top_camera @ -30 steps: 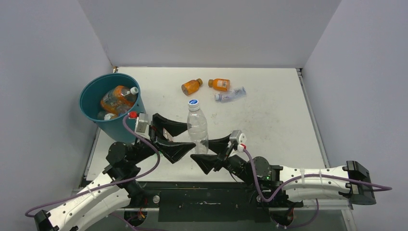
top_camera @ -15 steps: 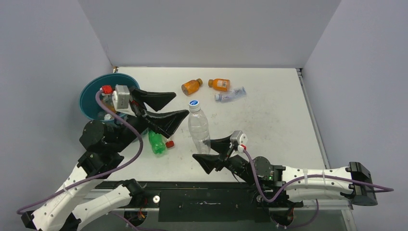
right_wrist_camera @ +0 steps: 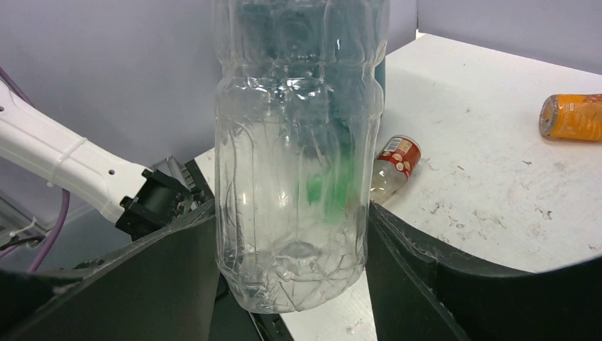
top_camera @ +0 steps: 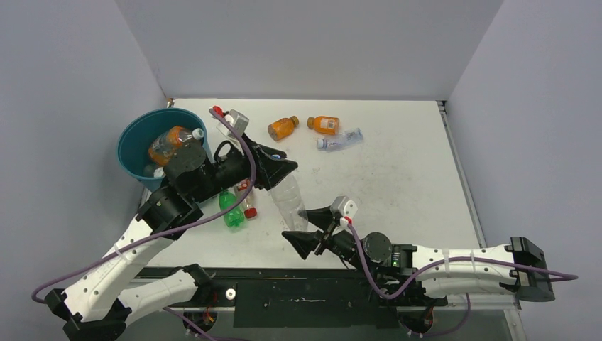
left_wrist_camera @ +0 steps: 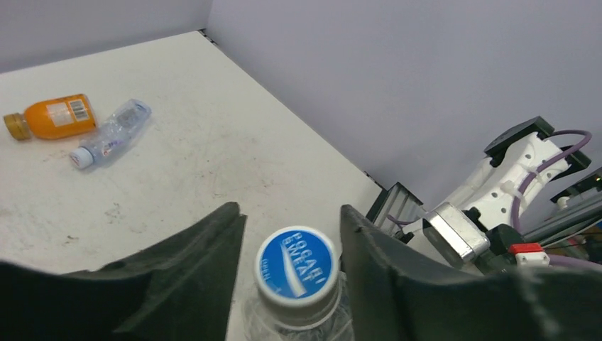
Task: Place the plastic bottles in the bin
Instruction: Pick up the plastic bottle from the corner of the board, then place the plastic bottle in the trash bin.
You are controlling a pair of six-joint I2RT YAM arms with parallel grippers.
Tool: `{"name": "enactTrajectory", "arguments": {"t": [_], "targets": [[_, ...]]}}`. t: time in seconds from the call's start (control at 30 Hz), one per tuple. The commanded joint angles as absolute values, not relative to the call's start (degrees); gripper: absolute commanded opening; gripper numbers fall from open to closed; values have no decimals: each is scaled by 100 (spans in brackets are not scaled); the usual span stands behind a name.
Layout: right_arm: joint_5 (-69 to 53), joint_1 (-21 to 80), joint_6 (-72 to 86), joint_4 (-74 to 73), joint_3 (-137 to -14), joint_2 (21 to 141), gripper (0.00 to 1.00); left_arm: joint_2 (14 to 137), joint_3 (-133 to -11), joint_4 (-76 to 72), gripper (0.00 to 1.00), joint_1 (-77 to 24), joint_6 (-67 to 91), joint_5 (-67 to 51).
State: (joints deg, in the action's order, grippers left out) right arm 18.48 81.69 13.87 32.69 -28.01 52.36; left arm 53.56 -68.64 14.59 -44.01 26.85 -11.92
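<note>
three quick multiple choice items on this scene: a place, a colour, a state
1. The green bottle lies: A in the bin, B on the table near the bin, C on the floor.
2. The big clear bottle has a cap that is: A red, B green, C blue.
3. The right pincer is: A closed on the big clear bottle, B wide open and empty, C out of view.
Answers: B, it lies on the table beside the bin; C, blue top in the left wrist view; A, both fingers press its sides.
</note>
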Motion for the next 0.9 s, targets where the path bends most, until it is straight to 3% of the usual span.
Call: {"name": "enactTrajectory", "arguments": {"t": [0.0, 0.07, 0.1, 0.17, 0.2, 0.23, 0.33, 0.53, 0.7, 0.87], "targets": [[1875, 8264, 1257, 3486, -2973, 5238, 24, 5243, -7115, 1309, 37, -4242, 2753, -1439], [1951, 8270, 1305, 3414, -2995, 5258, 28, 5128, -6969, 1131, 12, -4203, 2767, -1476], [2011, 8270, 1393, 3328, -3023, 5252, 46, 5065, -6902, 1051, 0, -4196, 2755, -1450], [2039, 8278, 1529, 3138, -3097, 5212, 88, 4907, -6865, 1042, 0, -4196, 2617, -1246], [2039, 8279, 1630, 2992, -3155, 5151, 95, 4838, -6919, 1164, 0, -4195, 2483, -1047], [2046, 8285, 1692, 2861, -3201, 5074, 90, 4769, -7019, 1347, 0, -4196, 2264, -804], [2040, 8310, 1796, 2499, -3300, 4764, 90, 4579, -7439, 2123, 0, -4194, 1479, 345], [2500, 8310, 1558, 2161, -3205, 4258, 90, 4538, -8238, 2965, 0, -4200, -408, 3867], [2698, 8297, 1459, 2595, -2936, 4318, 90, 4399, -7641, 902, 0, -4190, -2598, 5646], [2490, 8299, 1584, 2766, -2851, 4596, 90, 4609, -7466, -623, 0, -3858, -3263, 5874]]}}
